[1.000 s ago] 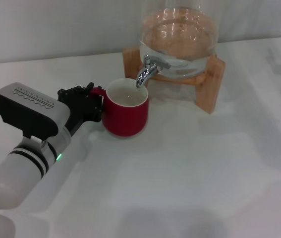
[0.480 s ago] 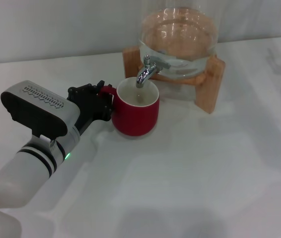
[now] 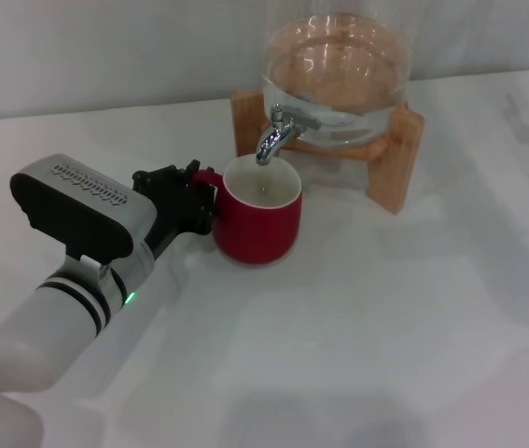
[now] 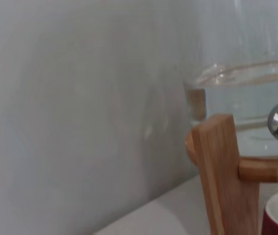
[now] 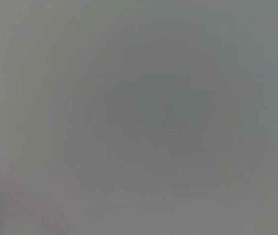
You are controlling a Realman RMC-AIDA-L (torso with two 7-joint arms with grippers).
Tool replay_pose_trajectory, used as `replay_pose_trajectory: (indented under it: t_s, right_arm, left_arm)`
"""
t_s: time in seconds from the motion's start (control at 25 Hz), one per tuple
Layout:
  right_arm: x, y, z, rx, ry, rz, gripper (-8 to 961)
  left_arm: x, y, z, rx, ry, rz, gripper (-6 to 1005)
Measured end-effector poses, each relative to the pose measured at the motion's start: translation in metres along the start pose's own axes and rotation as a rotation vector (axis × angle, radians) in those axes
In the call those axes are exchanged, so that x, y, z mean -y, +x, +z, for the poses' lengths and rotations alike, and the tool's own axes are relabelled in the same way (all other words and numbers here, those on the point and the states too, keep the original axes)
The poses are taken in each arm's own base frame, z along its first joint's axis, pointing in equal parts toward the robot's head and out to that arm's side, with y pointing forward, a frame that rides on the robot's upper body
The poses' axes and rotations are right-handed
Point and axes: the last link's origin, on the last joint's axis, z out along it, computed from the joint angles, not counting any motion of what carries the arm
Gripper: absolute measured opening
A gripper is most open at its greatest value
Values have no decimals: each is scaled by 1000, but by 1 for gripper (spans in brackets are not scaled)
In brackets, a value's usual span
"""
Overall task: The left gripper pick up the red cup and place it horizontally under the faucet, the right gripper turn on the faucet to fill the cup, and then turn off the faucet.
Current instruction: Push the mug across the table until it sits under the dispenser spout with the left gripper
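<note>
Where the grey arm reaches in from the lower left of the frame, the left pincer (image 3: 192,198) is clenched on the handle of the red cup (image 3: 257,211) (upright on the white table (image 3: 385,317)), whose mouth sits at centre directly under the faucet (image 3: 275,136) on the glass jar (image 3: 337,65).

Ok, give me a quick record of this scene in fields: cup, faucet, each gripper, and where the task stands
red cup: upright on the table, its mouth right below the spout
faucet: no water stream visible
dispenser jar: holds water, sits on wooden stand
left gripper: at the cup's handle side, fingers closed on the handle
right gripper: not in view
table: white
stage: cup placed under faucet; faucet not yet turned on
</note>
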Motion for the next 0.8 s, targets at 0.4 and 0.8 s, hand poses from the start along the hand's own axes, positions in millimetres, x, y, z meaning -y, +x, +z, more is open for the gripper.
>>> replay_pose_trajectory:
  t_s: [0.4,0.8]
  right_arm:
    - [0,0,-2,6,-4,-2,703]
    - [0,0,-2,7,-6,-3,703]
  left_arm:
    - [3,-2,1,18,9,-6,125]
    - [10,-5,4,64,33,-40,132]
